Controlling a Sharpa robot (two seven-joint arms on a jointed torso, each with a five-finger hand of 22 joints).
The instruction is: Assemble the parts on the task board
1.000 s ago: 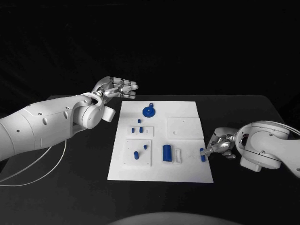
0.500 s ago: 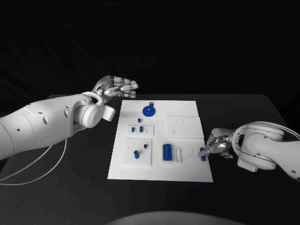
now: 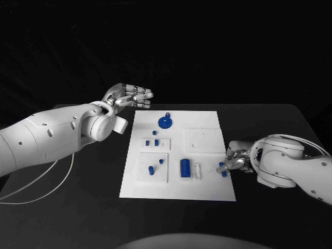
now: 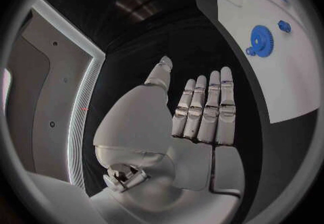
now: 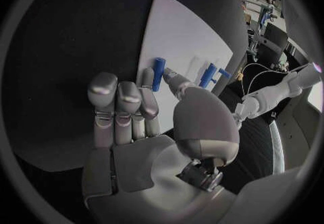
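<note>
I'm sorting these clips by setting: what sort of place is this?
Probably a robotics lab test bench: a black table under dark surroundings, a white task board with small blue parts, and monitors and cables visible in the right wrist view.

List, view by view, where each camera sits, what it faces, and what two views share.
Head view: on the robot's head, looking down at the task board; both white arms show.
Left wrist view: behind the left hand, facing the blue gear, shared with the head view.
Right wrist view: behind the right hand, facing the blue peg at its fingertips.
</note>
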